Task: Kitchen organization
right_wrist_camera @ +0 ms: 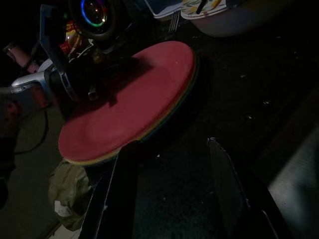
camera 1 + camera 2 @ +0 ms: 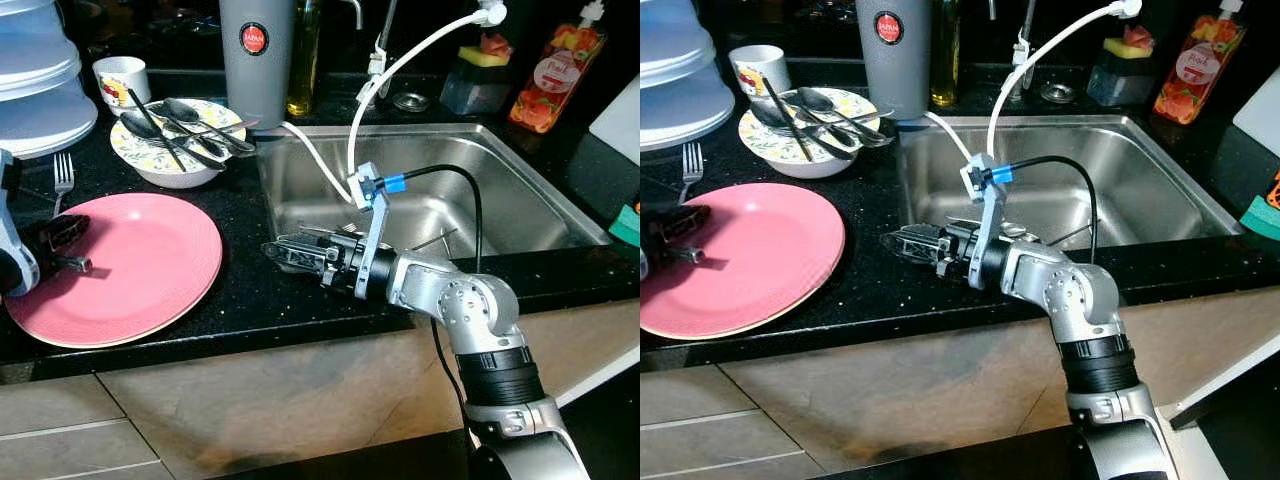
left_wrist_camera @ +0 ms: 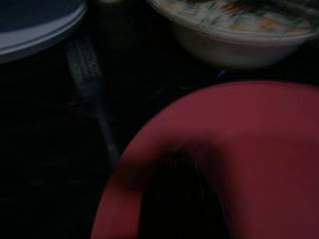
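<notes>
The counter [image 2: 250, 290] was black stone, glossy and speckled. The sink [image 2: 520, 190] was brushed steel with a dull sheen. The pink plate [image 2: 150, 260] looked smooth and matt, possibly plastic. The spoons [image 2: 195, 125] in the patterned glazed bowl [image 2: 165, 170] were shiny metal.

Right arm bent at the elbow at lower right of the head view, forearm reaching leftward toward centre frame, right gripper [image 2: 285, 250] level with fingers parted. Left gripper [image 2: 62, 235] at far left edge, fingers pointing rightward, state unclear.
</notes>
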